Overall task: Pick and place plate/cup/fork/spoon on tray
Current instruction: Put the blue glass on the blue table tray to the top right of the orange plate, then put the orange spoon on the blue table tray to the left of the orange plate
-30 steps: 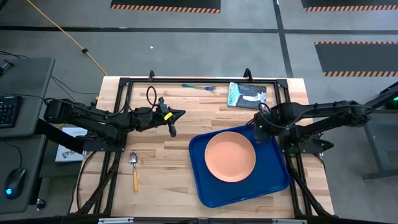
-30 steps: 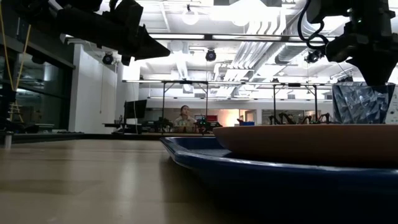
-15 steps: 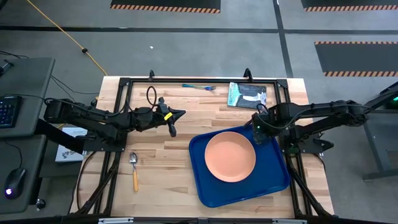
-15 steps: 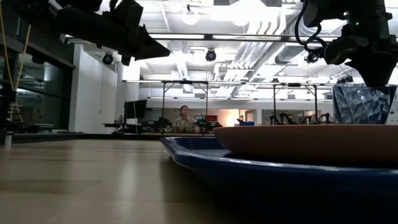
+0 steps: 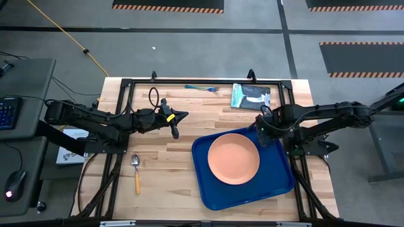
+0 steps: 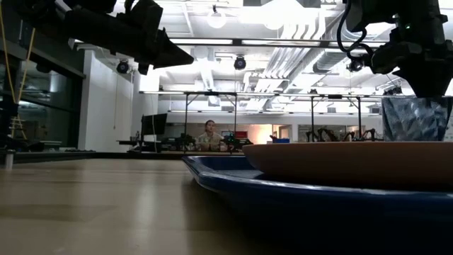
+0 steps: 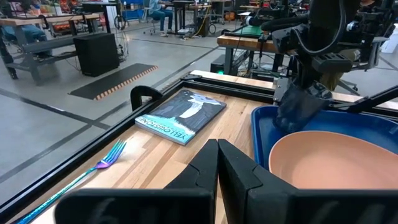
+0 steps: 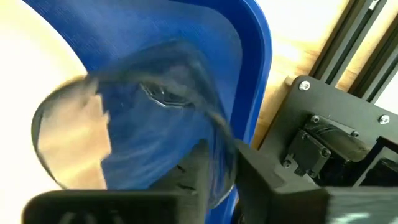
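The tray (image 5: 246, 192) was set at the table's (image 5: 170, 164) right front, its right rim close to the table's black frame, and the plate (image 5: 233, 158) lay inside it, toward the far side. A wide stretch of bare wood was left between the tray and the spoon (image 5: 136, 172), which lay near the left front edge. The fork (image 5: 202, 88) was placed along the far edge, with a book (image 5: 250, 96) just beside it to the right. The right gripper (image 5: 264, 133) was held over the tray's far right corner, its fingers opening around the wall of a clear cup (image 8: 149, 137). The left gripper (image 5: 175, 128) was held above the bare wood left of the tray, its fingers pressed together on nothing.
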Available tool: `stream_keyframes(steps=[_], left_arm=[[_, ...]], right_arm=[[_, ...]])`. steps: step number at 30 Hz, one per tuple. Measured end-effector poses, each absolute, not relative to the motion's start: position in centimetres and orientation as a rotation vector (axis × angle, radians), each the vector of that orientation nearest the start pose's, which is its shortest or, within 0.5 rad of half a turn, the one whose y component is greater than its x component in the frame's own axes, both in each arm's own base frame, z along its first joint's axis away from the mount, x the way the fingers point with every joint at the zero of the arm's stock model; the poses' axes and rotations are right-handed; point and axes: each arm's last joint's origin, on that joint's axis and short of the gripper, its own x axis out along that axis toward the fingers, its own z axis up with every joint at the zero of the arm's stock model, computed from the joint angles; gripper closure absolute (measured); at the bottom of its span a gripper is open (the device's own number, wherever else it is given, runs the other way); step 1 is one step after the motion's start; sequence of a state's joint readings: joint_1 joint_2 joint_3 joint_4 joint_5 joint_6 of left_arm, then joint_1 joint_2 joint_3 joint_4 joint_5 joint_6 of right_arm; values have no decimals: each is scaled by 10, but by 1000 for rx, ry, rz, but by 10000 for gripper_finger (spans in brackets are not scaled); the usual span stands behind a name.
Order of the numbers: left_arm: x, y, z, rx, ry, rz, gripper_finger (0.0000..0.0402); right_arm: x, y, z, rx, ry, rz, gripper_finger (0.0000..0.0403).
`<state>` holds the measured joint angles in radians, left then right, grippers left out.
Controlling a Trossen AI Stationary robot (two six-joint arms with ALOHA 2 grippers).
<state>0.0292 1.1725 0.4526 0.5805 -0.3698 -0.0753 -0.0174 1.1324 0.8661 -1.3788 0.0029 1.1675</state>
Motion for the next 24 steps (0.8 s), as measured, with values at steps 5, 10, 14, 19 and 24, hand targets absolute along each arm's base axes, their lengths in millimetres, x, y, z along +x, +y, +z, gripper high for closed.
stream_keyframes(steps=[5, 10, 14, 19, 24], left_arm=[[235, 17, 217, -50, 123, 403, 401], [235, 17, 217, -51, 123, 403, 401], [235, 17, 217, -51, 123, 403, 401], [235, 17, 217, -50, 123, 403, 401], [235, 17, 217, -49, 129, 403, 401]], right_arm=[[153, -3, 240, 880, 1433, -958, 285], [152, -3, 243, 831, 1464, -919, 259], [149, -4, 256, 772, 1465, -922, 257], [143, -2, 278, 738, 1386, -902, 256], [132, 7, 294, 753, 1302, -820, 256]])
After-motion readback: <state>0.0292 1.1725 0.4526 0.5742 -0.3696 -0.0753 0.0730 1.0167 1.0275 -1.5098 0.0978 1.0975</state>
